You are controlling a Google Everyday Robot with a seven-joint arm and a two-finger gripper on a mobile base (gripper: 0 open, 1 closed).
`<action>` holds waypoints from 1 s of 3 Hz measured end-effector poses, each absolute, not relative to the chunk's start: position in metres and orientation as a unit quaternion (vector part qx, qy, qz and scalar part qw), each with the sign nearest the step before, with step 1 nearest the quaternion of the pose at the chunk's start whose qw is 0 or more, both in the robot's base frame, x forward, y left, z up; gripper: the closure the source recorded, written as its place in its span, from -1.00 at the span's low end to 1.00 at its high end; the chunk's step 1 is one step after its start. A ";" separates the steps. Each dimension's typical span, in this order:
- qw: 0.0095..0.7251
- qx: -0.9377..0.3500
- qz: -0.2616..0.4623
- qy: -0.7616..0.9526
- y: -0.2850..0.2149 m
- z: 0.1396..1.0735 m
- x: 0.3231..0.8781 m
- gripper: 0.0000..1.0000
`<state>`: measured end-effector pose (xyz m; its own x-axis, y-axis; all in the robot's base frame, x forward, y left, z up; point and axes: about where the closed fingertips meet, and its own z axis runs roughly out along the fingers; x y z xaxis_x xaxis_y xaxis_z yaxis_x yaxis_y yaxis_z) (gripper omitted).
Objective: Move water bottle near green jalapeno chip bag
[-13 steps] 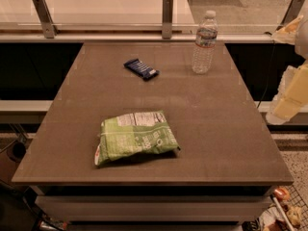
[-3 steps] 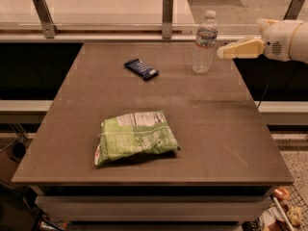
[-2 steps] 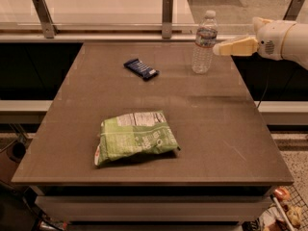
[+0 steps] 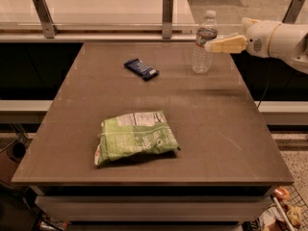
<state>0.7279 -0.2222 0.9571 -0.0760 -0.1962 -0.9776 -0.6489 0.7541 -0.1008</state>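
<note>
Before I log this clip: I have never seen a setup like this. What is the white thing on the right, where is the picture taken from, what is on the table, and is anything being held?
The white thing is a robot arm on a mobile base. Its beige end is a two-finger gripper, the part that grasps things. There is only one camera view, looking down on the table from its near edge; where the camera is mounted is not on record. On the table are a water bottle standing upright at the far right, a small dark blue wrapped bar to its left, and a green jalapeno chip bag lying flat near the front. The gripper is level with the bottle's label, at its right side. I cannot tell whether it touches or grips the bottle. Nothing is lifted off the table.
</note>
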 end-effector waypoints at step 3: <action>0.606 -0.295 0.240 0.699 -0.188 0.931 0.757 -1.00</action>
